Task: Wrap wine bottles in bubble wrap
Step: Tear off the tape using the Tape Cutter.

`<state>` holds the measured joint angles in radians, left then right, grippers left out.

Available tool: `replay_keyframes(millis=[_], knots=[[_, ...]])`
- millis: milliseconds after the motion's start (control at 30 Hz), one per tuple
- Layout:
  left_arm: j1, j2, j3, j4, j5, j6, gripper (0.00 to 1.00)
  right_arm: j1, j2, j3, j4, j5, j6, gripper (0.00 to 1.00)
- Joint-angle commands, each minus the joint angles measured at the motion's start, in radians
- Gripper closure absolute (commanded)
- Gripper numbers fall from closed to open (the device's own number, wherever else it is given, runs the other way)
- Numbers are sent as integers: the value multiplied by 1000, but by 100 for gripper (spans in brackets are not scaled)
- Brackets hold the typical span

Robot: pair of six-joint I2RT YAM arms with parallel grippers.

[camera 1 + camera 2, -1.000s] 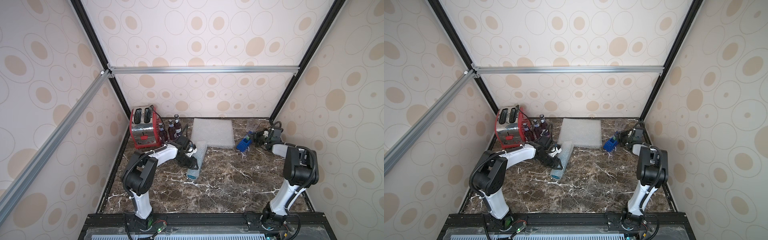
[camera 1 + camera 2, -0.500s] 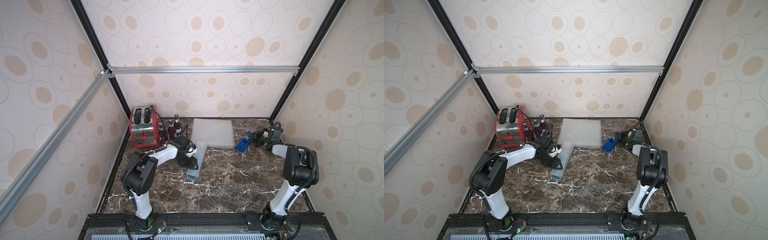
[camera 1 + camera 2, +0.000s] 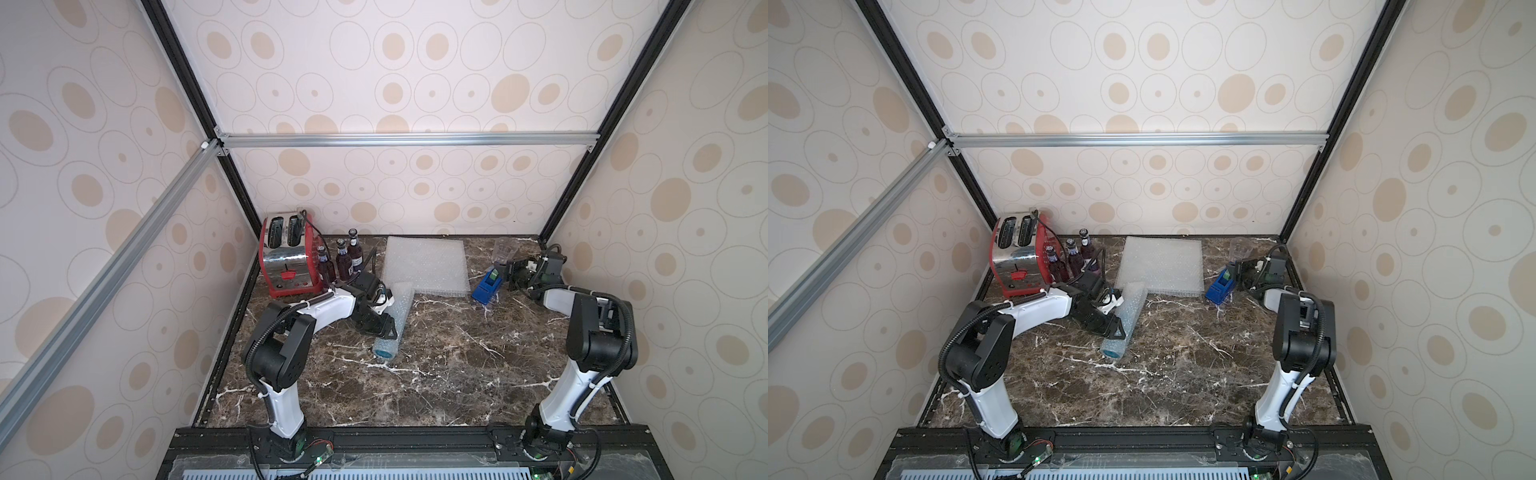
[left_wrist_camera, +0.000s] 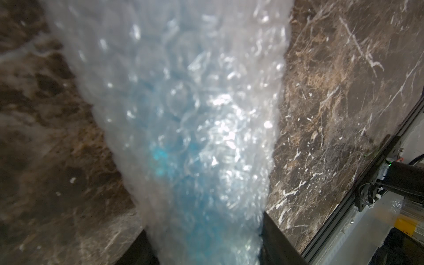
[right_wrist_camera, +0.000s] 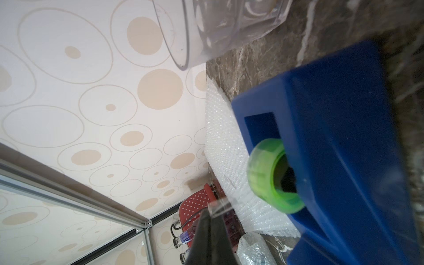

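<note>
A blue wine bottle rolled in bubble wrap [image 3: 392, 320] [image 3: 1125, 320] lies on the marble table. My left gripper [image 3: 380, 326] [image 3: 1115, 328] [image 4: 204, 247] is closed around this roll; one dark finger [image 4: 275, 241] presses each side, and blue shows through the plastic [image 4: 183, 160]. Three purple wine bottles [image 3: 343, 259] [image 3: 1069, 259] stand upright beside the toaster. A flat stack of bubble wrap sheets [image 3: 426, 266] [image 3: 1160, 264] [image 5: 224, 142] lies at the back. My right gripper [image 3: 503, 272] [image 3: 1237, 272] [image 5: 212, 213] is shut on a clear tape strip [image 5: 220, 206] next to the blue tape dispenser [image 3: 486, 286] [image 5: 332, 160].
A red toaster [image 3: 286, 257] [image 3: 1017, 253] with a black cord stands in the back left corner. A clear plastic cup [image 3: 505, 249] [image 5: 218, 27] stands behind the dispenser, which holds a green tape roll [image 5: 268, 174]. Patterned walls enclose three sides.
</note>
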<state>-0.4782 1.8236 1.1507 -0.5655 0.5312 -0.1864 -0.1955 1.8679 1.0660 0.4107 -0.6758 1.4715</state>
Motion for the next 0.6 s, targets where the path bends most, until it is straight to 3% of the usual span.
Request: replay_keyframes(millis=[0,567], knots=[[-4,59,-28,-74,-128,25,42,8,-25,14,100,-27,61,100],[-5,66,-28,-75,-122,25,42,31,-56,7,62,-49,61,100]])
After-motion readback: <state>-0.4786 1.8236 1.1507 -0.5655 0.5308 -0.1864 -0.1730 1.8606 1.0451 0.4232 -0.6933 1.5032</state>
